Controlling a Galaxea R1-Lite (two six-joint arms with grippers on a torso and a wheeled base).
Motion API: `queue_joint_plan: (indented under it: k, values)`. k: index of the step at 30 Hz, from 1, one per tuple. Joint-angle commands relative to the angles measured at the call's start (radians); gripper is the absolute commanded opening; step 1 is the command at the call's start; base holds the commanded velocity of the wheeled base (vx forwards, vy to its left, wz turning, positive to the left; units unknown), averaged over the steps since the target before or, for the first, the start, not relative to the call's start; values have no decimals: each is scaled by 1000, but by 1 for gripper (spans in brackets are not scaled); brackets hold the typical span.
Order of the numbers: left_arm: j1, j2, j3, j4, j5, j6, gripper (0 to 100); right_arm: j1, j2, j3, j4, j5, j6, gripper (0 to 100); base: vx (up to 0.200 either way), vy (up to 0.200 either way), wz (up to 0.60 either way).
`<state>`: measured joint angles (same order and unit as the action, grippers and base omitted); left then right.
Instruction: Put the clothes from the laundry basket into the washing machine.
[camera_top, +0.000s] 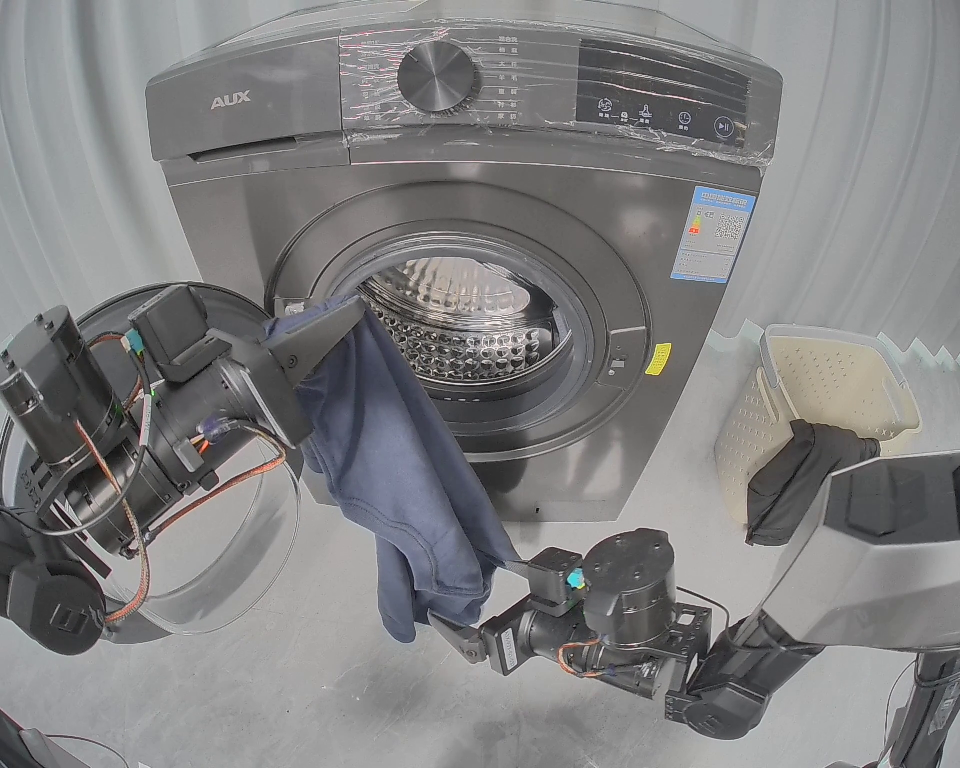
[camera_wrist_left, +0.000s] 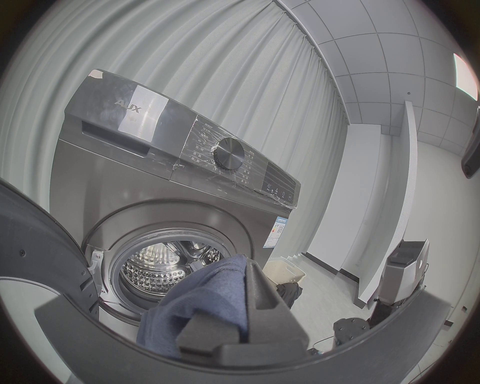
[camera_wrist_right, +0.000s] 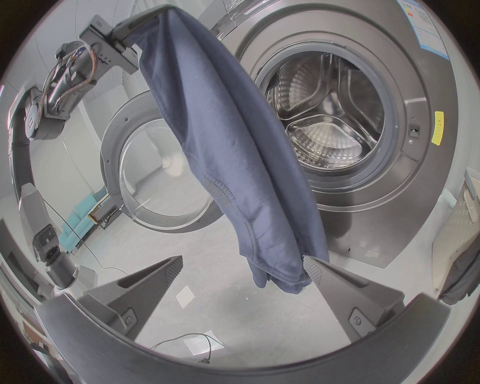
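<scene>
A blue garment (camera_top: 400, 460) hangs in front of the washing machine's open drum (camera_top: 460, 320). My left gripper (camera_top: 335, 325) is shut on its top end, level with the drum's left rim; in the left wrist view the cloth (camera_wrist_left: 210, 295) bulges between the gripper (camera_wrist_left: 225, 305) fingers. My right gripper (camera_top: 470, 595) stands open low down by the garment's bottom end. The hem (camera_wrist_right: 280, 270) touches one finger (camera_wrist_right: 340, 285), while the other finger (camera_wrist_right: 145, 285) is well apart. A black garment (camera_top: 800, 470) is draped over the rim of the cream laundry basket (camera_top: 850, 380).
The round glass door (camera_top: 230, 540) is swung open to the left, behind my left arm. The basket stands on the floor to the right of the machine. Bare grey floor lies in front of the machine, with a cable and paper scraps (camera_wrist_right: 200, 345) on it.
</scene>
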<state>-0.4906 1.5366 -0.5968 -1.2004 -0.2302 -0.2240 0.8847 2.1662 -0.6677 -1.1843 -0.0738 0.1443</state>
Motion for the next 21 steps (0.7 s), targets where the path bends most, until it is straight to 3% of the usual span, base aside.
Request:
queue_joint_plan:
  k: [1, 14, 21]
  values:
    - [0, 8, -6, -1, 0, 0, 0, 11, 115, -63, -3, -1, -14, 100, 0, 0, 0]
    - [0, 8, -29, -1, 20, -1, 0, -3, 261, -204, -18, -1, -28, 100, 0, 0, 0]
    - [-2, 7, -26, -1, 22, -1, 0, -49, 322, -274, -14, -4, -28, 100, 0, 0, 0]
